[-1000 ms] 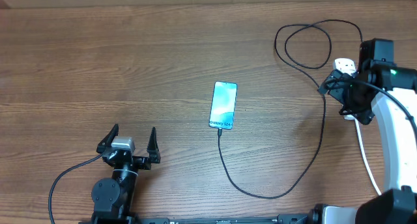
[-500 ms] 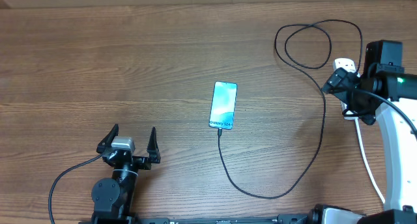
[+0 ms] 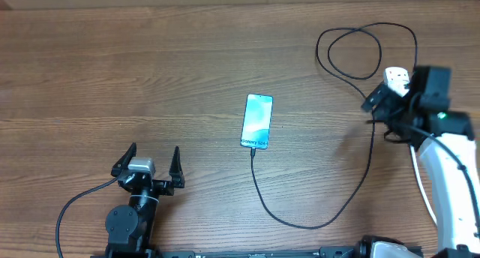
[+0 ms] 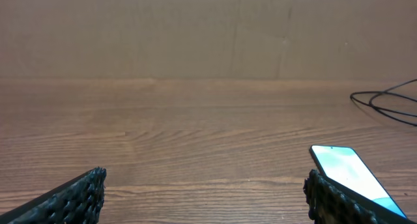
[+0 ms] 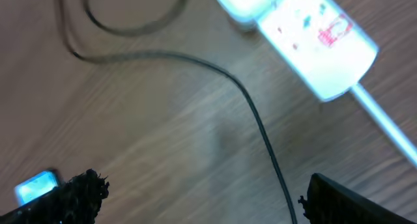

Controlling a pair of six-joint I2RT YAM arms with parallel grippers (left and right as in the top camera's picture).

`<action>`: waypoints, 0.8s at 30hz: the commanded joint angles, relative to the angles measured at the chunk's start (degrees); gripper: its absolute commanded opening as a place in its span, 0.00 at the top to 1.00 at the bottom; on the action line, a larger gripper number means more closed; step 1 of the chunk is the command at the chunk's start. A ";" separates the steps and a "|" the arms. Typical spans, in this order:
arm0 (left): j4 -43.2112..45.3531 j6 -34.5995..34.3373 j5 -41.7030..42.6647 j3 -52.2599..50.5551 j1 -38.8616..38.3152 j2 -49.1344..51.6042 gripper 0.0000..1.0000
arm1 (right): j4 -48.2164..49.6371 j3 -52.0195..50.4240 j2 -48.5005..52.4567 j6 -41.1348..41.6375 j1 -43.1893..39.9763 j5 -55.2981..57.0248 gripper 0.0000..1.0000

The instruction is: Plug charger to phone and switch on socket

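Lying flat mid-table: slim rectangular phone [image 3: 257, 121], glossy blue-white screen, print at its near short edge too small to read. Thin black charger [image 3: 371, 149] meets that edge and curves right into loops beside the white oblong socket [image 5: 306, 42], whose red marks are blurred. Wood-grain table [image 3: 112, 63]. Left gripper [image 3: 154, 148] and right gripper [image 5: 199, 185]: jaws spread, holding nothing.

bare table [image 3: 112, 63] lies open left of the phone [image 3: 256, 121] and beyond it. the charger cable [image 3: 372, 149] curves from the phone's near edge rightward, then up to loops beside the socket [image 3: 396, 78], crossing the way between them. the socket's white cord [image 5: 386, 118] trails nearward.
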 commanded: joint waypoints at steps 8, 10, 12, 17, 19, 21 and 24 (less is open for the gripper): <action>-0.09 1.25 -0.59 -0.22 0.37 -0.66 0.00 | 16.74 -15.41 -1.51 -0.07 0.55 -3.63 0.00; -0.09 1.27 -0.59 -0.20 0.37 -0.66 0.00 | 19.21 -17.94 -1.51 -0.09 0.55 -4.04 0.00; -0.09 1.27 -0.59 -0.22 0.37 -0.66 0.00 | 22.01 -20.68 -1.51 -0.22 0.55 -4.02 0.00; -0.09 1.27 -0.59 -0.22 0.37 -0.66 0.01 | 33.40 -28.68 -1.51 -0.22 0.52 -4.42 0.00; -0.09 1.25 -0.59 -0.20 0.37 -0.66 0.00 | 36.61 -31.54 -1.51 -0.24 0.52 -4.42 0.00; -0.09 1.25 -0.59 -0.20 0.37 -0.66 0.00 | 40.24 -34.16 -1.51 -0.22 0.52 -4.44 0.00; -0.11 1.27 -0.59 -0.20 0.37 -0.66 0.00 | 41.68 -36.87 -1.64 -0.22 0.52 -4.39 0.00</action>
